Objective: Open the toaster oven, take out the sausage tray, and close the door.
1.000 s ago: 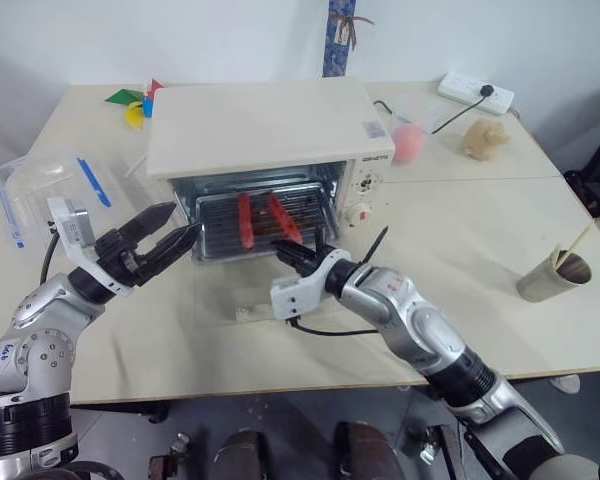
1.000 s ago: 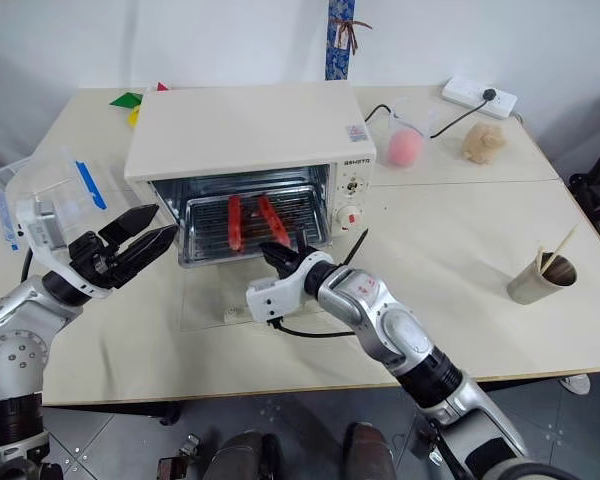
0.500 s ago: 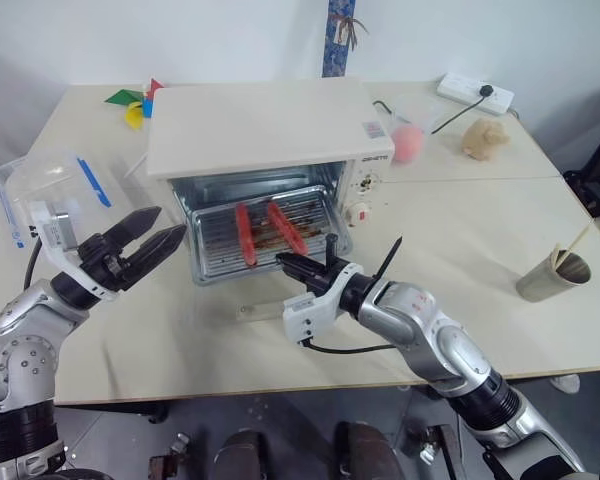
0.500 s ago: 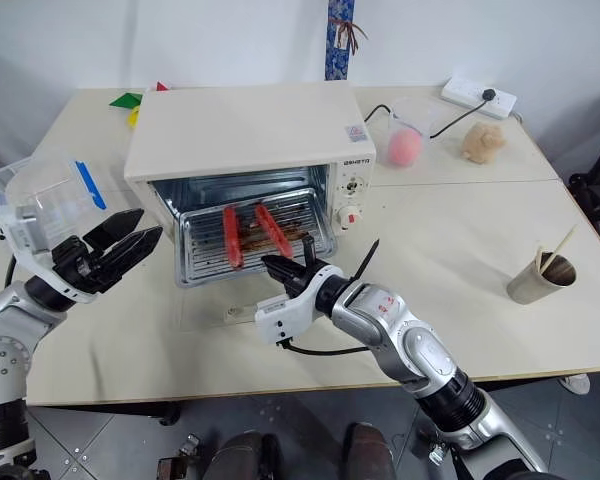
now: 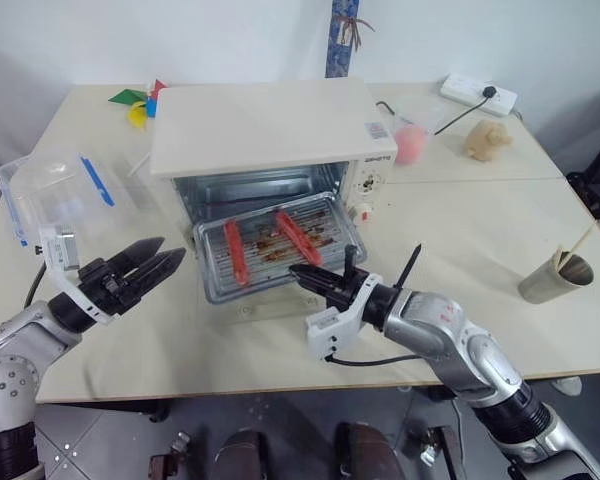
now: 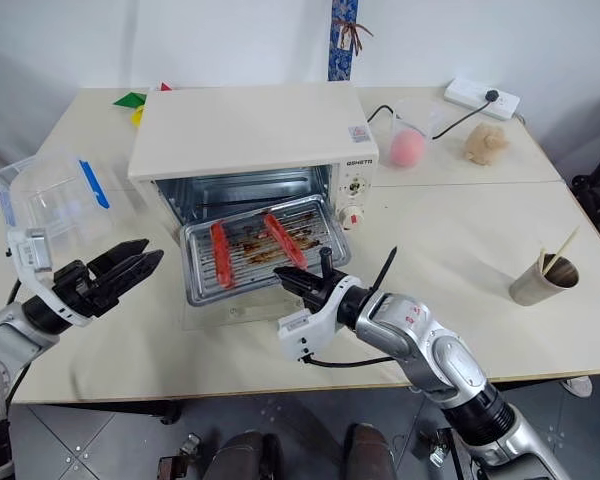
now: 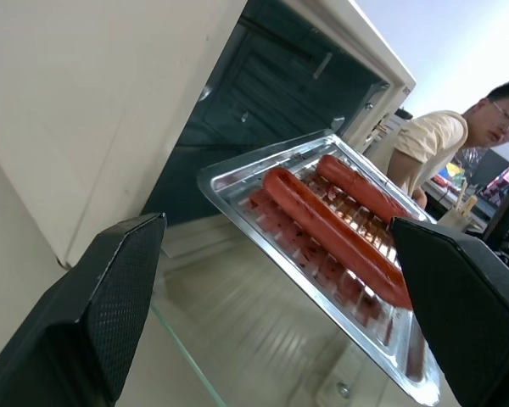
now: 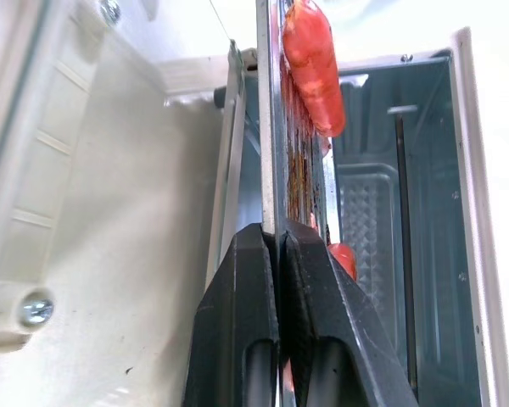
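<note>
Level, right hand [image 5: 302, 273] pinched on sausage tray [image 5: 276, 258] rim, left hand [image 5: 158, 258] agape.

The sausage tray [image 5: 280, 258] is shiny ridged metal with glossy red sausages [image 5: 233, 252], the toaster oven [image 5: 270, 128] matt cream with a clear glass door [image 6: 235, 308], the fingers [image 7: 119, 297] matt black with textured pads.
</note>
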